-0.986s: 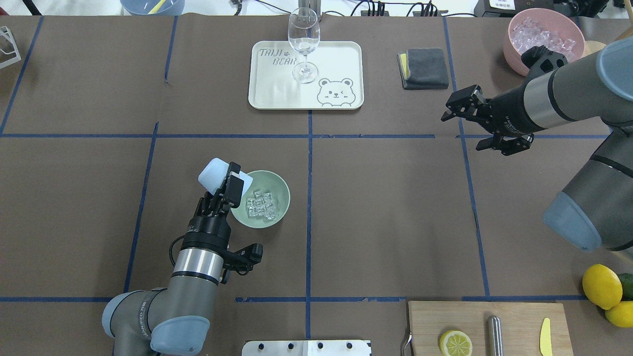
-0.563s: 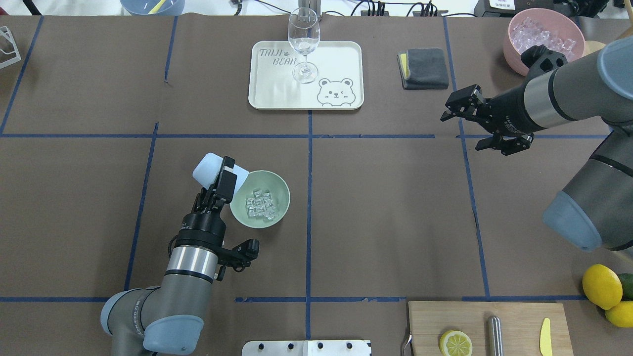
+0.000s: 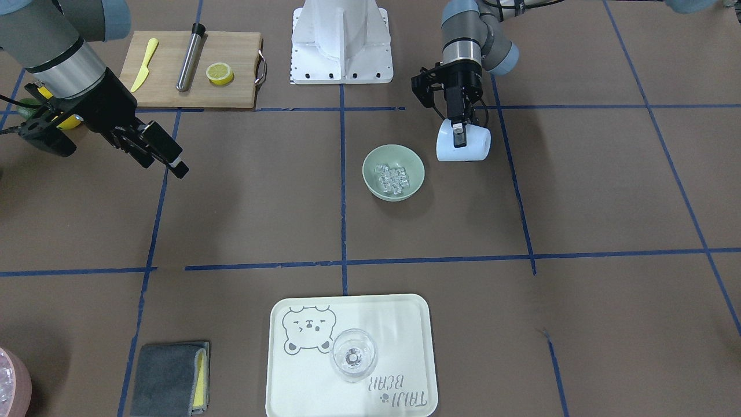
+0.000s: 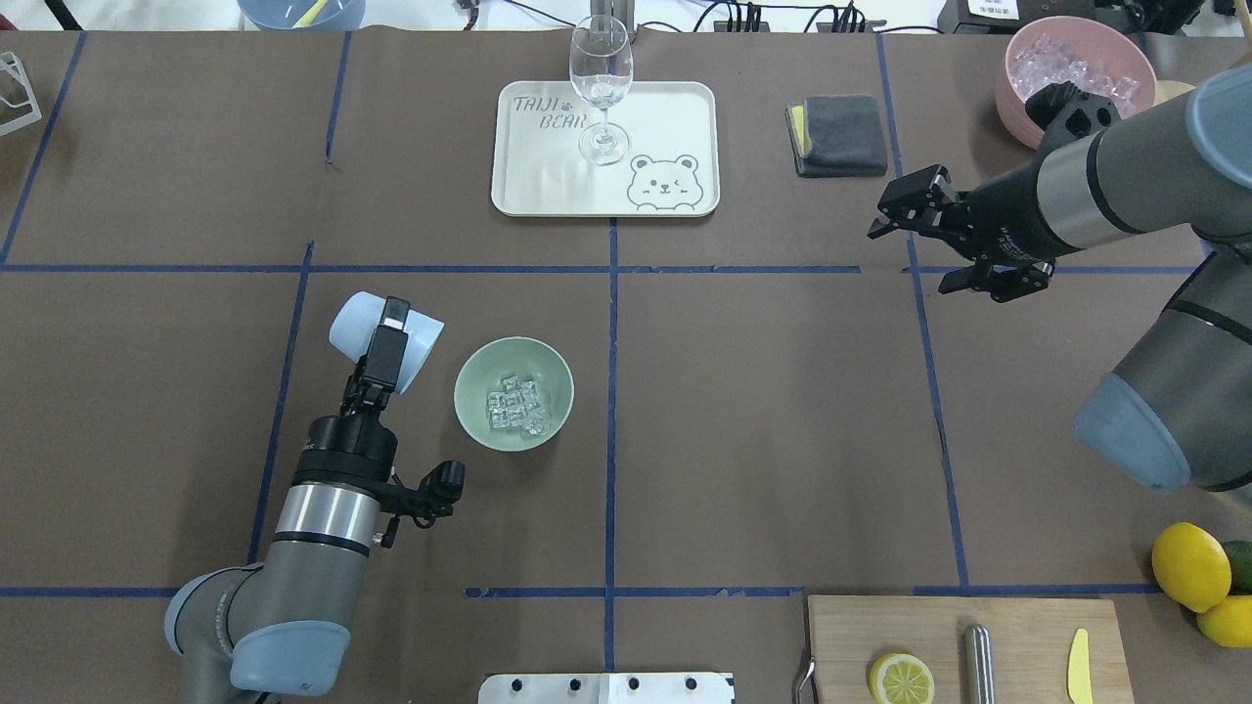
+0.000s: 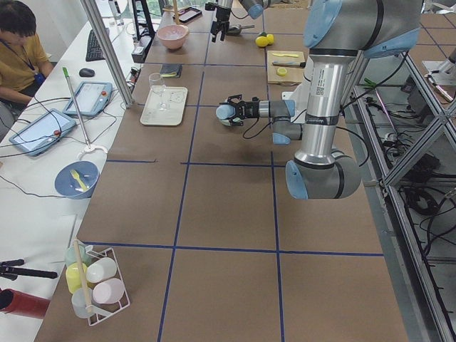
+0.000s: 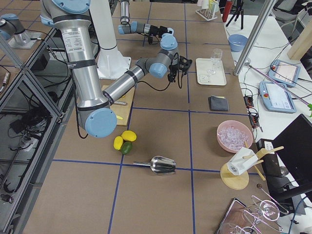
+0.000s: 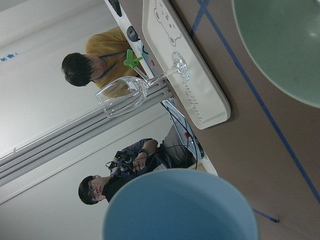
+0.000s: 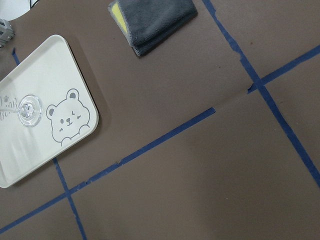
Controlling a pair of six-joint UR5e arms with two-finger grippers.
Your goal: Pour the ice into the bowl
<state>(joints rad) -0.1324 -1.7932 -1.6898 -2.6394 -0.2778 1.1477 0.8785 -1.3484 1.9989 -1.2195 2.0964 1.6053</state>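
Overhead view. The left gripper (image 4: 388, 337) is clamped on a pale blue cup (image 4: 349, 328), which it holds tipped on its side above the table. The cup is just left of the bowl (image 4: 559, 386) and clear of its rim. The ice (image 4: 515, 406) lies heaped in the bottom of this sage-green bowl. The right gripper (image 4: 910, 259) hangs over the table's far right side, jaws spread wide with nothing between them. A pink tub (image 4: 1012, 93) of whitish pieces stands beyond that arm.

Front-facing view. The ice is inside the bowl, with the cup held beside it and not touching. A stemmed glass (image 3: 353, 354) stands on the bear tray (image 3: 417, 324).

Left wrist view. The cup's blue wall fills the lower frame, and the bowl's edge shows at upper right.

Right wrist view. A folded grey cloth (image 8: 160, 20), the tray's corner and blue tape are visible. The fingers are out of frame.
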